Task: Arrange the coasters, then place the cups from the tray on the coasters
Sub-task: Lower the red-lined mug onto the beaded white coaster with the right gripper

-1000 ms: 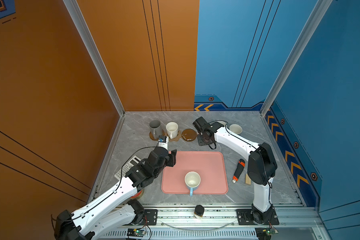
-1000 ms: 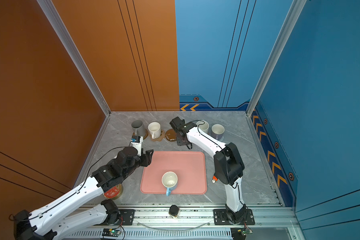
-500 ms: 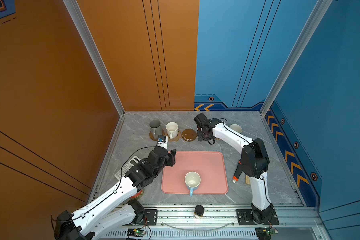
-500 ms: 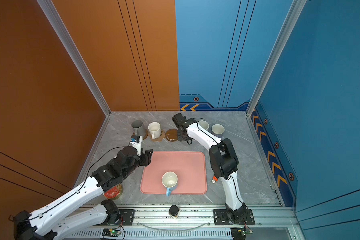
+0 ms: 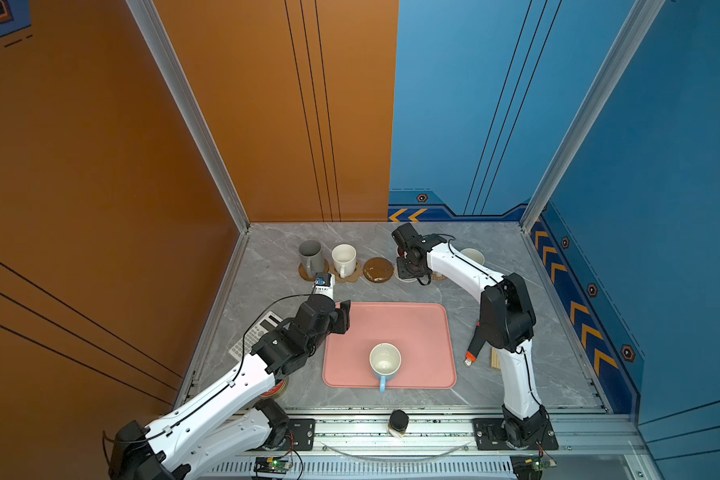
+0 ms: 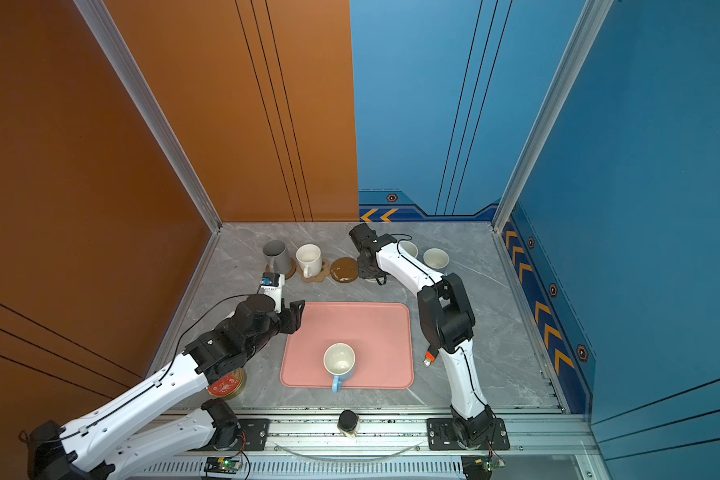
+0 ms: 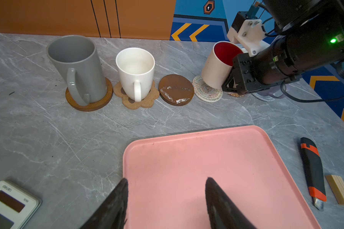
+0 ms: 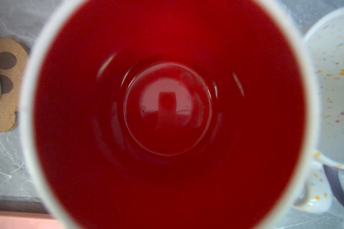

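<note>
Your right gripper (image 7: 229, 85) is clamped on the red-lined cup (image 7: 218, 65), apparently by its hidden handle. The cup is tilted over the white woven coaster (image 7: 207, 93), at 12 o'clock of the tray (image 5: 412, 328). It is glazed ceramic: stiff, slick, breakable. Take it by the handle. Your left gripper (image 7: 165, 198) gapes empty. Since a second ago, the right elbow has folded inward.

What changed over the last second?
The right gripper, shut on the red-lined cup, moved slightly toward the back wall. The cup is tilted, its base at the white woven coaster. The open left gripper, blue cup and tray stayed put.
</note>
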Action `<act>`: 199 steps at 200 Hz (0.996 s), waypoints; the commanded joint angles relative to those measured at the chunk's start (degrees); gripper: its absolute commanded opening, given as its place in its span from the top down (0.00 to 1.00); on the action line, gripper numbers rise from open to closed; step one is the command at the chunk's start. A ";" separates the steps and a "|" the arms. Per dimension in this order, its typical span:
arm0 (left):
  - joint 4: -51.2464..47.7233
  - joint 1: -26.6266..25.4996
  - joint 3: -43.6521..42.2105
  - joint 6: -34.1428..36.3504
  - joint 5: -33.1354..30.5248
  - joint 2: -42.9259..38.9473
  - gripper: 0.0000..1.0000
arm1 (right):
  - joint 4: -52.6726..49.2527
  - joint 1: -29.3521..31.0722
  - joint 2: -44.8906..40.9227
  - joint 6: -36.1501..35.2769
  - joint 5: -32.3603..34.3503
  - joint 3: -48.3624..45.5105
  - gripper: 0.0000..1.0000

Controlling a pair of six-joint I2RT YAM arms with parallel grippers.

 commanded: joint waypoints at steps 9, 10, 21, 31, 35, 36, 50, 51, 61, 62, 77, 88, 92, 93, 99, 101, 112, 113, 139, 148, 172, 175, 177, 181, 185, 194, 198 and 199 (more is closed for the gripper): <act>0.59 0.69 -0.63 -0.11 0.58 -0.41 0.37 | 2.00 -0.55 1.01 -1.10 0.69 2.87 1.00; 0.60 0.71 -0.63 -0.14 0.57 -0.37 0.37 | 2.03 -0.57 1.04 -1.10 0.69 2.88 1.00; 0.69 0.71 -0.64 -0.14 0.60 -0.42 0.37 | 2.06 -0.75 1.32 -1.10 0.68 2.97 1.00; 0.62 0.75 -0.63 -0.14 0.65 -0.46 0.37 | 2.06 -0.81 1.50 -1.11 0.53 3.16 1.00; 0.69 0.80 -0.63 -0.13 0.59 -0.35 0.37 | 2.05 -0.85 1.54 -1.10 0.50 3.15 1.00; 0.65 0.77 -0.63 -0.14 0.58 -0.34 0.37 | 2.05 -0.86 1.56 -1.10 0.50 3.19 1.00; 0.74 0.78 -0.64 -0.14 0.66 -0.31 0.37 | 2.05 -0.95 1.92 -1.10 0.45 3.48 1.00; 0.76 0.76 -0.64 -0.14 0.70 -0.32 0.37 | 2.05 -0.95 1.89 -1.14 0.39 3.49 1.00; 0.87 0.81 -0.63 -0.13 0.72 -0.26 0.37 | 2.06 -0.96 2.03 -1.18 0.40 3.66 1.00; 0.87 0.82 -0.63 -0.14 0.69 -0.30 0.37 | 2.06 -0.95 2.12 -1.18 0.41 3.71 1.00; 0.96 0.90 -0.63 -0.02 0.76 -0.15 0.37 | 2.05 -1.03 2.42 -1.20 0.33 4.10 1.00; 0.90 0.83 -0.63 -0.05 0.75 -0.08 0.38 | 1.98 -1.13 2.68 -1.27 0.16 4.48 1.00; 0.92 0.85 -0.63 0.00 0.76 -0.09 0.37 | 2.04 -1.12 2.80 -1.25 0.08 4.60 1.00; 0.94 0.88 -0.63 -0.03 0.75 -0.12 0.37 | 2.05 -1.12 2.81 -1.26 0.07 4.62 1.00; 0.94 0.96 -0.61 -0.01 0.88 -0.07 0.37 | 2.01 -1.12 2.90 -1.27 -0.01 4.84 1.00; 0.96 0.95 -0.62 -0.04 0.86 -0.13 0.37 | 2.02 -1.12 2.97 -1.27 -0.02 4.89 1.00; 0.96 0.96 -0.48 -0.05 0.83 -0.06 0.37 | 1.99 -1.12 3.25 -1.26 -0.18 5.15 1.00; 0.96 0.94 -0.51 -0.05 0.83 -0.11 0.37 | 2.02 -1.12 3.25 -1.27 -0.19 5.16 1.00; 0.87 1.01 -0.54 0.03 0.83 -0.02 0.37 | 1.99 -1.21 3.79 -1.27 -0.11 5.52 1.00; 0.87 1.03 -0.61 -0.01 0.86 -0.03 0.37 | 2.04 -1.21 3.96 -1.23 -0.18 5.61 1.00; 0.85 1.16 -0.56 0.01 0.99 0.07 0.37 | 1.97 -1.21 4.31 -1.19 -0.20 5.57 1.00; 0.87 1.13 -0.62 -0.05 1.04 0.13 0.37 | 1.97 -1.21 4.39 -1.19 -0.24 5.53 1.00; 0.87 1.10 -0.63 -0.05 1.08 0.14 0.37 | 1.97 -1.25 4.38 -1.19 -0.21 5.54 1.00; 0.85 1.11 -0.63 0.03 1.01 0.14 0.37 | 2.03 -1.25 4.40 -1.19 -0.13 5.52 1.00; 0.87 1.09 -0.63 -0.05 1.03 0.14 0.37 | 2.03 -1.26 4.54 -1.19 -0.11 5.52 1.00; 0.87 1.17 -0.60 0.01 1.16 0.14 0.37 | 2.05 -1.30 4.57 -1.17 -0.11 5.52 1.00; 0.87 1.20 -0.62 -0.05 1.10 0.17 0.37 | 2.06 -1.30 4.62 -1.18 -0.11 5.53 1.00; 0.87 1.19 -0.63 -0.05 1.10 0.18 0.37 | 2.06 -1.30 4.60 -1.18 -0.11 5.57 1.00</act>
